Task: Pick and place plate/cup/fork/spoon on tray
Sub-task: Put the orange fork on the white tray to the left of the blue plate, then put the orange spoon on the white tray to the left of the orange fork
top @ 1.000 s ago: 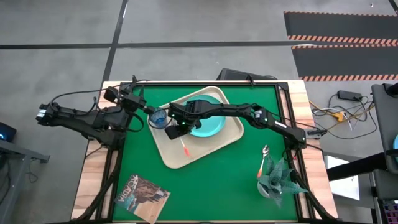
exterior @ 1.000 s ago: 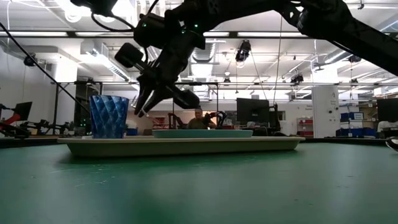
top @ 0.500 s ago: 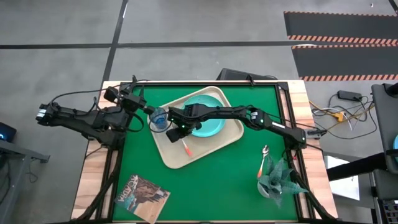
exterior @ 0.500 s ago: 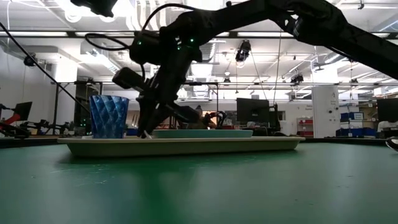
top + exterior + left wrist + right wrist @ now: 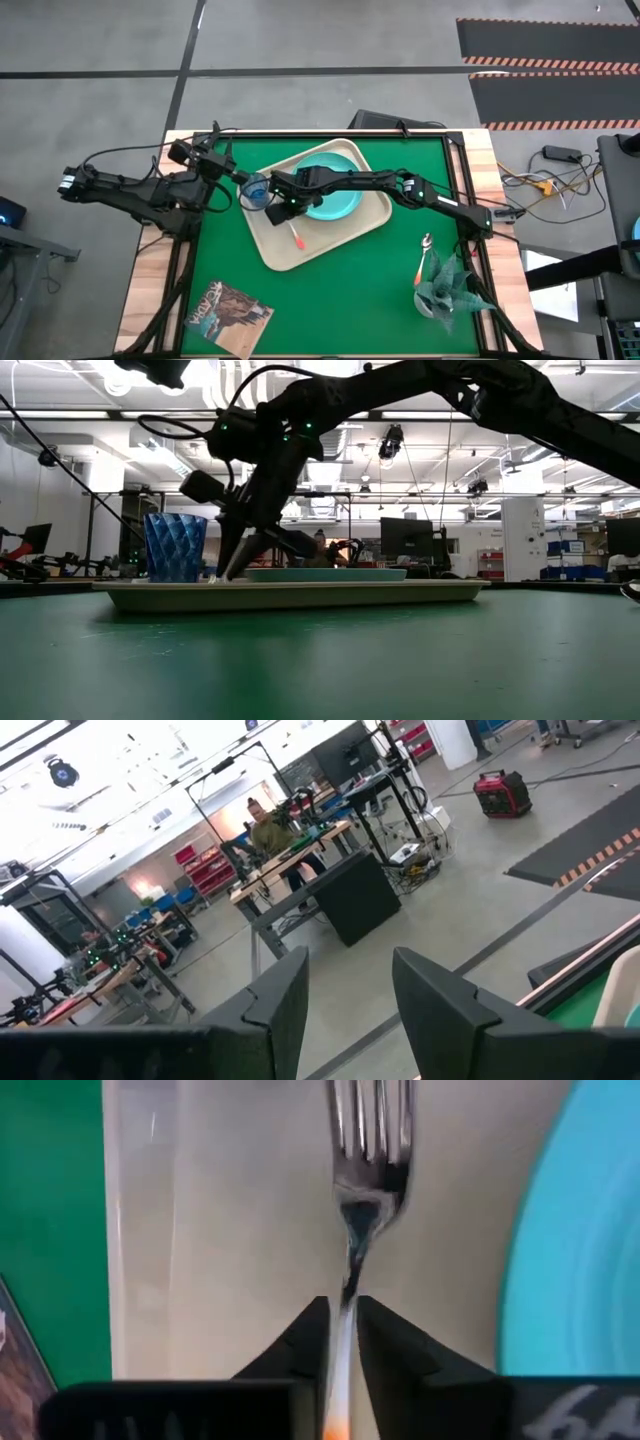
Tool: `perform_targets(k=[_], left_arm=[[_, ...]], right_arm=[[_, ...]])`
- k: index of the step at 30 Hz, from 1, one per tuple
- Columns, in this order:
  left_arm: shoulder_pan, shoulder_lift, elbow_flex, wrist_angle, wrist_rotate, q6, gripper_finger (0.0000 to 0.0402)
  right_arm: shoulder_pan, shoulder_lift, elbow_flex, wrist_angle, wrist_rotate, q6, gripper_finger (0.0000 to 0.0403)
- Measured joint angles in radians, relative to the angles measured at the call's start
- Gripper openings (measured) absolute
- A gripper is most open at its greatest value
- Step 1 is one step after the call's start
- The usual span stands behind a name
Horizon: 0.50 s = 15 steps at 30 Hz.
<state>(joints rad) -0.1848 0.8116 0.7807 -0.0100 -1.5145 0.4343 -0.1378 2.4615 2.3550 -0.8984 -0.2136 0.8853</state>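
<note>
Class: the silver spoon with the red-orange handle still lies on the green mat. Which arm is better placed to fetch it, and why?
Right, most likely. The silver spoon with the red-orange handle lies on that arm's side of the table, by the potted plant. The left hand waits at the table's left edge, beside the beige tray.

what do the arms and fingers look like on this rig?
Both arms are dark, near-black jointed links with black cables looping along them. The right arm shows small green lights near its joints. The left gripper has two broad, flat dark fingers; the right gripper has dark fingers tapering to narrow wedge tips.
</note>
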Motion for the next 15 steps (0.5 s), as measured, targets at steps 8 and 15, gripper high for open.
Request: perform_targets(k=[8, 15], left_arm=[[0.0, 0.005, 0.0, 0.001, 0.002, 0.0, 0.0132], [0.0, 0.014, 0.0, -0.001, 0.002, 0.0, 0.0132]], right_arm=[[0.0, 0.0, 0.0, -0.001, 0.004, 0.002, 0.0101], [0.0, -0.031, 0.0, -0.037, -0.051, -0.067, 0.0116]])
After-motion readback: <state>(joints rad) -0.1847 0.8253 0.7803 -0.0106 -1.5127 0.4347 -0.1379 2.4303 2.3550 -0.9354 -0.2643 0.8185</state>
